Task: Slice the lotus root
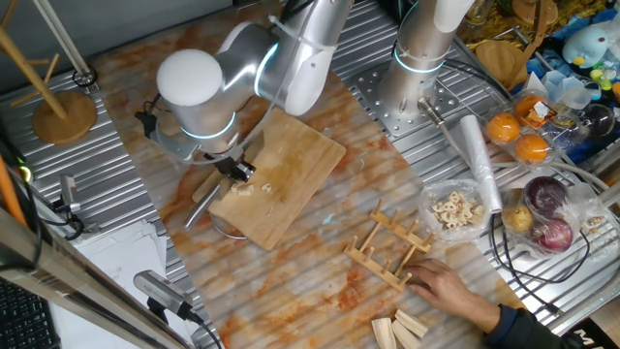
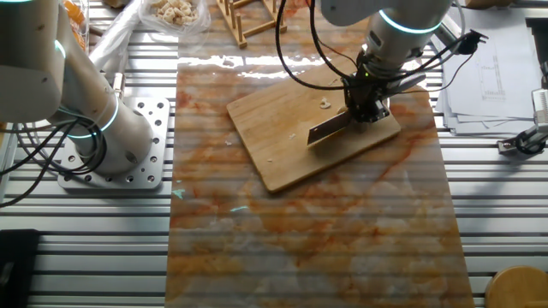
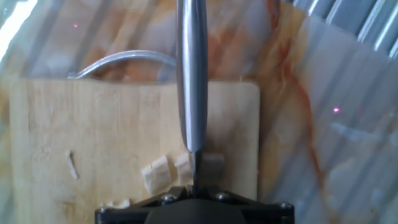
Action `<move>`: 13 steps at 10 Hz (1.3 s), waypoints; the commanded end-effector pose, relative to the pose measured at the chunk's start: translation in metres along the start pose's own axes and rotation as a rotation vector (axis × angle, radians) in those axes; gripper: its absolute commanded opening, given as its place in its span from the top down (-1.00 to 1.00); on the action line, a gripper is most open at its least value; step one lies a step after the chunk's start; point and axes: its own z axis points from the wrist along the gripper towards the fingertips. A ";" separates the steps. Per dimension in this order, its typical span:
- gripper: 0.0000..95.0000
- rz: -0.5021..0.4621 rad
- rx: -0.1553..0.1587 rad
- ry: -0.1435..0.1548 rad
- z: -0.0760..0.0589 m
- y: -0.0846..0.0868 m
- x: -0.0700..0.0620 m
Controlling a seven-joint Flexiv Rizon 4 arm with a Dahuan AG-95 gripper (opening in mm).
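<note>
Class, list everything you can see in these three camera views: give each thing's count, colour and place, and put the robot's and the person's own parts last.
cutting board: one, light wood, mid-table
lotus root: several cream pieces, on the board beside the blade
knife: one, grey metal, blade over the board
bag of slices: one, clear, cream holed rounds, table's right
wooden rack: one, tan, near the person's hand
wooden blocks: a few, pale, bottom edge
oranges: three, orange, far right
round stand: one, wooden, upper left
hand: one, person's, by the rack
tool: one, black, shut on the knife
</note>
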 end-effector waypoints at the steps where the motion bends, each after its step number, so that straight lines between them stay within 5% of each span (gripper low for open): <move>1: 1.00 0.008 -0.008 0.029 -0.034 0.004 0.004; 4: 1.00 0.036 -0.015 0.026 -0.040 -0.005 0.014; 7: 1.00 0.080 -0.011 0.017 -0.023 -0.010 0.011; 13: 1.00 0.098 -0.015 0.011 -0.013 -0.013 0.007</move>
